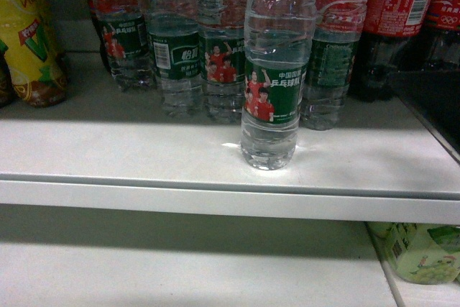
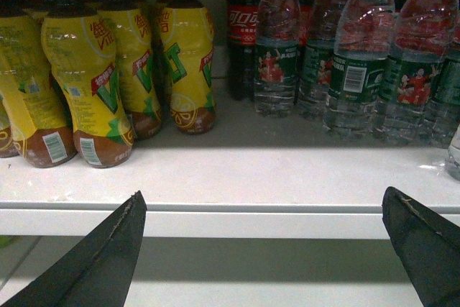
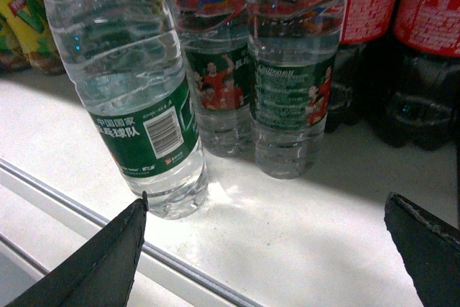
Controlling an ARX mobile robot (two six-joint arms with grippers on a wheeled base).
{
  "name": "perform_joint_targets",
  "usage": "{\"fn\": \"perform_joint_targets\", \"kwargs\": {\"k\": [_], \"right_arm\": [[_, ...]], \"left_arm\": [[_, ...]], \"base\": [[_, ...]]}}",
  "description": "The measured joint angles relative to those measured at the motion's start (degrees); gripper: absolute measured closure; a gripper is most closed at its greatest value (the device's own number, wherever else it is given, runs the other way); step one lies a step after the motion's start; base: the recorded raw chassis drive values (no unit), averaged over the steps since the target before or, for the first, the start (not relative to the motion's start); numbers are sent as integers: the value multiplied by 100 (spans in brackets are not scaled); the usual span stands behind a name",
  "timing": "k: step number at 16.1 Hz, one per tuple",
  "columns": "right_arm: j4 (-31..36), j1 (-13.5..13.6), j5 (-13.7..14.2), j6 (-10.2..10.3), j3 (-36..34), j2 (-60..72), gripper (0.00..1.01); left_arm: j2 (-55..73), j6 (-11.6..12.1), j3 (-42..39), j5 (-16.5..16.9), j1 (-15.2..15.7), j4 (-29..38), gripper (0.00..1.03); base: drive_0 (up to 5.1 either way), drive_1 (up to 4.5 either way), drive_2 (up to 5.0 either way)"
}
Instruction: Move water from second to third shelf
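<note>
Both pairs of jaws stand spread wide with nothing between them, the right gripper (image 3: 262, 246) just before the white shelf (image 1: 144, 156) lip, the left gripper (image 2: 262, 239) likewise further left. Bare shelf lies ahead of the back row of bottles (image 1: 180, 41). Alone near the front edge stands the water (image 1: 277, 70), upright, clear and ribbed, nearly full, its green label showing red-shirted athletes.

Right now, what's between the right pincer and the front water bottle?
Nothing: in the right wrist view only bare white shelf lies between the open right pincer and the front water bottle.
</note>
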Motion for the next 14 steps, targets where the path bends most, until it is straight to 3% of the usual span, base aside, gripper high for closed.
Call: {"fn": "perform_joint_targets", "kwargs": {"k": [11,14], "right_arm": [[-55,730,-214,46,682,850,3],[-385,1027,-249,302,1274,1202,3]], "left_arm": [[0,0,0,0,0,0,5],[0,0,0,2,0,0,5]], "base": [[0,0,0],[0,0,0]]}}
